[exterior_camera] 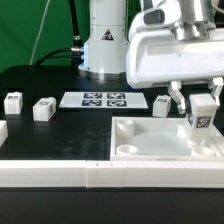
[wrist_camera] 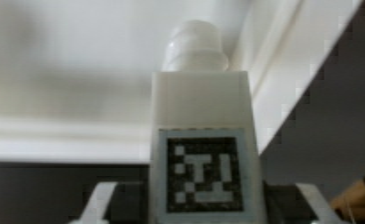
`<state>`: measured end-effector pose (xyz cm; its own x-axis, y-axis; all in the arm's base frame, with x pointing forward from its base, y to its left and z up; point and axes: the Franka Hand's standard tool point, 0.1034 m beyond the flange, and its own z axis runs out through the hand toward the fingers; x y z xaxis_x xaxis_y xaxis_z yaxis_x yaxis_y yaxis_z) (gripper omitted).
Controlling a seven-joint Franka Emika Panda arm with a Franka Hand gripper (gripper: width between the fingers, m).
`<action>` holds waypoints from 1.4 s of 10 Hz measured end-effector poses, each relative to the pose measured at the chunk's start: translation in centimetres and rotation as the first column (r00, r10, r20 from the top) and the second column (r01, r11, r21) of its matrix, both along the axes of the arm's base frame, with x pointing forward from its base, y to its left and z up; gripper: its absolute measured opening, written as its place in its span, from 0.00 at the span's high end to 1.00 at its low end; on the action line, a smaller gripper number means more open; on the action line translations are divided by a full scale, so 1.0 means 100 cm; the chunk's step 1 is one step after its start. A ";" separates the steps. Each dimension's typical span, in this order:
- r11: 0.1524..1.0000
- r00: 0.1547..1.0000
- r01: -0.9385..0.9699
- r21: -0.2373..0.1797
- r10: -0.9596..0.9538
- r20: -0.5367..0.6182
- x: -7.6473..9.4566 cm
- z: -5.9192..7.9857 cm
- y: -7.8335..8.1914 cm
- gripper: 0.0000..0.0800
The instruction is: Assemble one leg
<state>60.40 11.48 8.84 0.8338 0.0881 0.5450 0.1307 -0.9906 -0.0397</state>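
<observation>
Leg point(exterior_camera: 200, 118) hangs upright in the gripper point(exterior_camera: 199, 108), jaws clamped on its sides, over the rimmed white square panel point(exterior_camera: 150, 172) toward the exterior view's right; whether it touches I cannot tell. Done well, I judge, means keeping it plumb, lining its peg tip point(wrist_camera: 197, 45) over a corner hole, lowering gently, then turning. Inside the rim nothing loose shows, only round holes point(exterior_camera: 128, 150); spare legs point(exterior_camera: 44, 108) lie on the table point(exterior_camera: 40, 75)

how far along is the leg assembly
Done: one leg is lifted, clamped between the jaws of the gripper. In hand: it is held upright over a corner of the white square piece. Left: seating it in a corner hole, not visibly done; other legs lie loose.
</observation>
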 end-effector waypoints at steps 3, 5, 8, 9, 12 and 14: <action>1.000 1.000 -0.004 0.004 0.004 -0.005 0.006 -0.007 0.005 0.64; 1.000 1.000 -0.004 0.004 0.004 -0.005 0.006 -0.007 0.005 0.64; 1.000 1.000 -0.004 0.003 0.004 0.002 0.005 0.001 0.003 0.64; 1.000 1.000 0.001 0.003 -0.001 0.011 0.007 0.007 0.001 0.64; 1.000 1.000 0.020 0.005 -0.021 0.021 0.023 0.005 -0.009 0.64; 0.999 1.000 0.026 0.020 -0.026 0.017 0.030 0.002 0.002 0.64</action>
